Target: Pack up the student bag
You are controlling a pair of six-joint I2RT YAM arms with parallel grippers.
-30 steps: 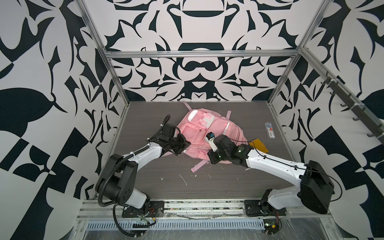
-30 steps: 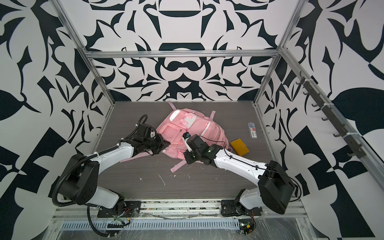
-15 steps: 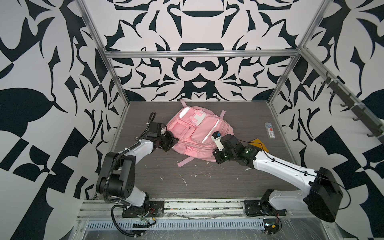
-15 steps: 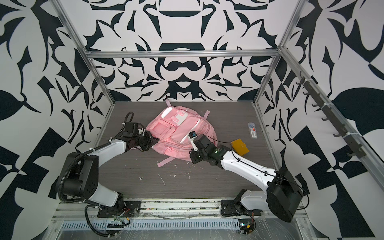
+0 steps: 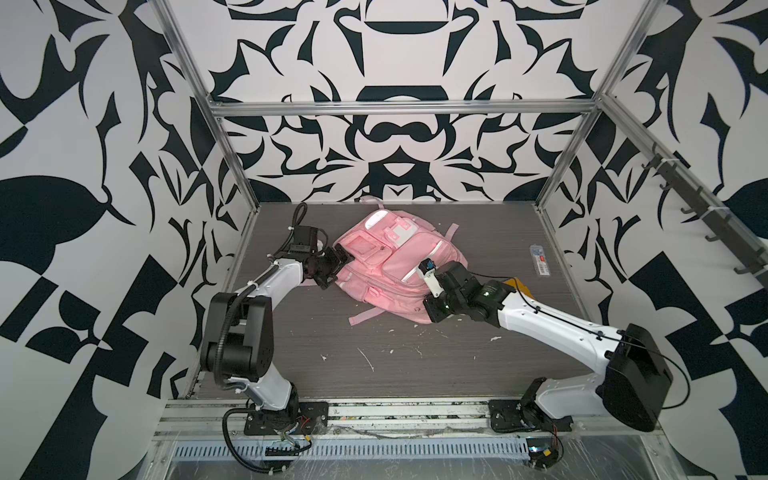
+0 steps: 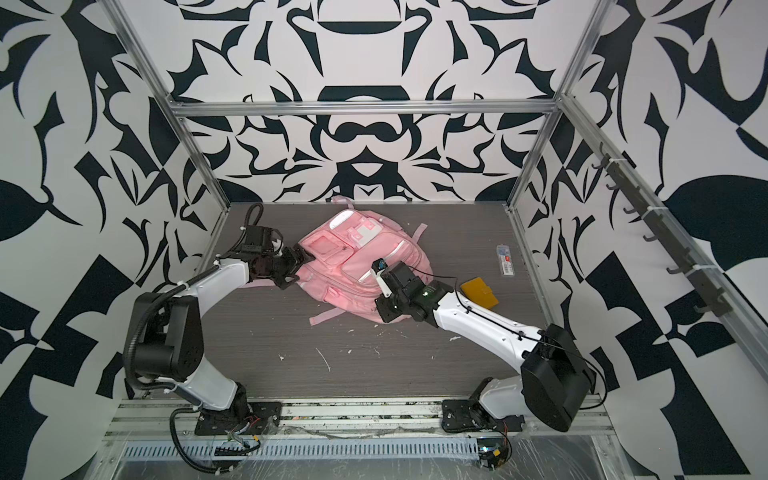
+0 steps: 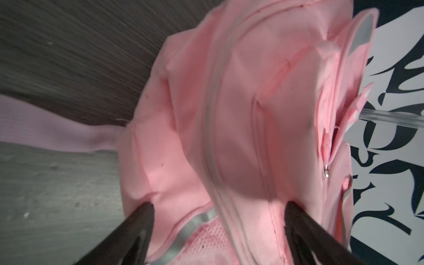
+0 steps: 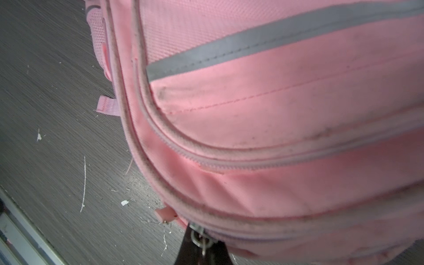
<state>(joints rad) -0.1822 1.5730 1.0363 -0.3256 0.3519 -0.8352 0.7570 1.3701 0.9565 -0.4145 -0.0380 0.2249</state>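
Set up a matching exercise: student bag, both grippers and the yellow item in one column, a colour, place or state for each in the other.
Column A
1. student bag
2. left gripper
3. right gripper
4. yellow item

Column B
a. shut on a zip pull
b. pink
c. open, jaws wide at the bag's edge
d. lying on the table, apart from the bag

Pairs: 1-b, 2-c, 3-a, 4-d
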